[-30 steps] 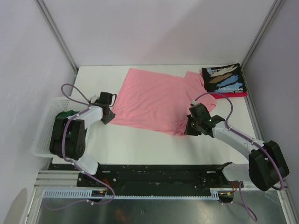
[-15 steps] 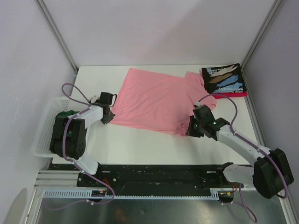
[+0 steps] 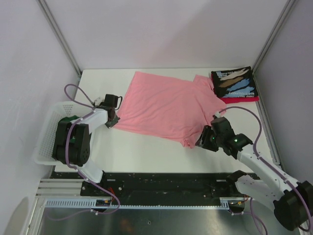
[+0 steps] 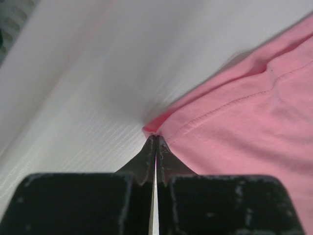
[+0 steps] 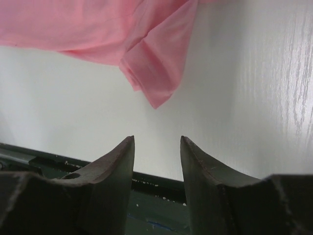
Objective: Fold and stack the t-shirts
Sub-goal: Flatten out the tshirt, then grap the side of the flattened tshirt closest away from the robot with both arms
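The pink t-shirt (image 3: 166, 103) lies spread flat on the white table (image 3: 146, 147). My left gripper (image 3: 113, 122) is at its near left corner. In the left wrist view the jaws (image 4: 155, 137) are shut, with the pink hem corner (image 4: 152, 128) pinched at their tips. My right gripper (image 3: 201, 141) is open and empty, just right of the shirt's near right corner (image 3: 188, 142). In the right wrist view that corner (image 5: 155, 85) lies ahead of the gripper (image 5: 156, 139), apart from it. A folded black printed t-shirt (image 3: 234, 82) lies on a red one (image 3: 240, 99) at the back right. A dark green t-shirt (image 3: 68, 120) sits in the basket.
A white slatted basket (image 3: 45, 144) stands off the table's left edge beside the left arm. The enclosure's walls and metal posts close in the back and sides. The black base rail (image 3: 166, 178) runs along the near edge.
My right gripper has let go of the shirt's near right corner and drawn back toward the near right. The left gripper has stayed on the near left corner.
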### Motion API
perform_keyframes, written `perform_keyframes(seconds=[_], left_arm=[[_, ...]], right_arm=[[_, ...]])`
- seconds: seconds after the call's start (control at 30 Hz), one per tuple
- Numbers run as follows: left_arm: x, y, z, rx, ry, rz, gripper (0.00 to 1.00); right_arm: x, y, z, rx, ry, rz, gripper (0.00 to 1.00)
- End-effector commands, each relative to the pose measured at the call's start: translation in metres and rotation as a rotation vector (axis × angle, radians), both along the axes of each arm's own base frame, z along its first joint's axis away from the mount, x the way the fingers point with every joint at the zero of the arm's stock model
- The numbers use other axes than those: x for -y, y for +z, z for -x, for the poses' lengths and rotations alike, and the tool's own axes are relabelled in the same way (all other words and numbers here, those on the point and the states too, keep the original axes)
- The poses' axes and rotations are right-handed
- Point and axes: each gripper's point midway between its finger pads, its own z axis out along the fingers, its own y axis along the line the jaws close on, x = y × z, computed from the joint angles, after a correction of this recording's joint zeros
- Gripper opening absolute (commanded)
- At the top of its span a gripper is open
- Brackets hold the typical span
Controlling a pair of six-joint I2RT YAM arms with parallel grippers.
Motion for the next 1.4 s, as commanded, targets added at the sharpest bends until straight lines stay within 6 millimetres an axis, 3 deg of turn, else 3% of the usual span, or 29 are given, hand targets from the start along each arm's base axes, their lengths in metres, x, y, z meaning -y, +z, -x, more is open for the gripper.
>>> perform_keyframes(seconds=[0.0, 0.23, 0.43, 0.73, 0.87, 0.97, 1.03, 1.37], left_arm=[[-0.007, 0.012, -0.014, 0.027, 0.001, -0.050, 0.00], [-0.013, 0.020, -0.023, 0.028, -0.013, -0.069, 0.00], [-0.012, 0.024, -0.028, 0.032, -0.025, -0.067, 0.00], [-0.012, 0.026, -0.032, 0.036, -0.034, -0.063, 0.00], [-0.014, 0.027, -0.032, 0.035, -0.031, -0.063, 0.00], [-0.016, 0.029, -0.033, 0.039, -0.030, -0.068, 0.00], [-0.017, 0.030, -0.033, 0.040, -0.029, -0.070, 0.00], [-0.027, 0.038, -0.042, 0.050, -0.019, -0.081, 0.00]], right_arm=[[-0.010, -0.009, -0.021, 0.018, -0.042, 0.007, 0.45], [-0.030, -0.031, -0.035, 0.030, -0.016, 0.070, 0.41], [-0.033, -0.048, -0.040, 0.020, -0.008, 0.147, 0.43], [-0.032, -0.055, -0.049, 0.027, -0.005, 0.223, 0.43], [-0.034, -0.053, -0.049, 0.029, 0.001, 0.231, 0.25], [-0.031, -0.047, -0.044, 0.022, 0.005, 0.241, 0.07], [-0.028, -0.042, -0.037, 0.014, 0.010, 0.246, 0.02], [-0.005, -0.009, 0.036, -0.094, 0.071, 0.201, 0.00]])
